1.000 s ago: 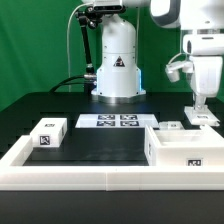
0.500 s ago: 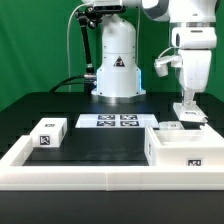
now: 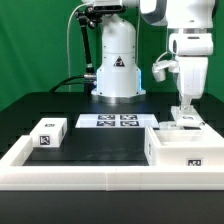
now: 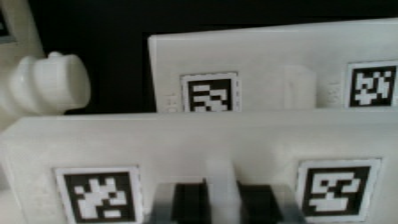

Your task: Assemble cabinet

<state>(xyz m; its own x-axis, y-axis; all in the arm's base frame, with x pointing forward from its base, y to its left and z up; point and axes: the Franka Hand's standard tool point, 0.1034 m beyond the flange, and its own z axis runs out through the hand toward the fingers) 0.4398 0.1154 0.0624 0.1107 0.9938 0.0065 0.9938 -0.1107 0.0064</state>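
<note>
My gripper is at the exterior view's right, just behind the white boxy cabinet shell. In the wrist view its two dark fingers stand close together in the middle of a white cabinet panel that carries two tags; white shows between them. The gripper looks shut on this panel. A second white tagged piece lies beyond it, and a round white knob is beside that. A small white drawer block sits at the exterior view's left.
The marker board lies flat in the middle in front of the robot base. A low white rim frames the table's near side. A small white part rests behind the shell.
My gripper has moved toward the exterior view's left, and the white panel under it has shifted left with it. The drawer block and shell have not moved.
</note>
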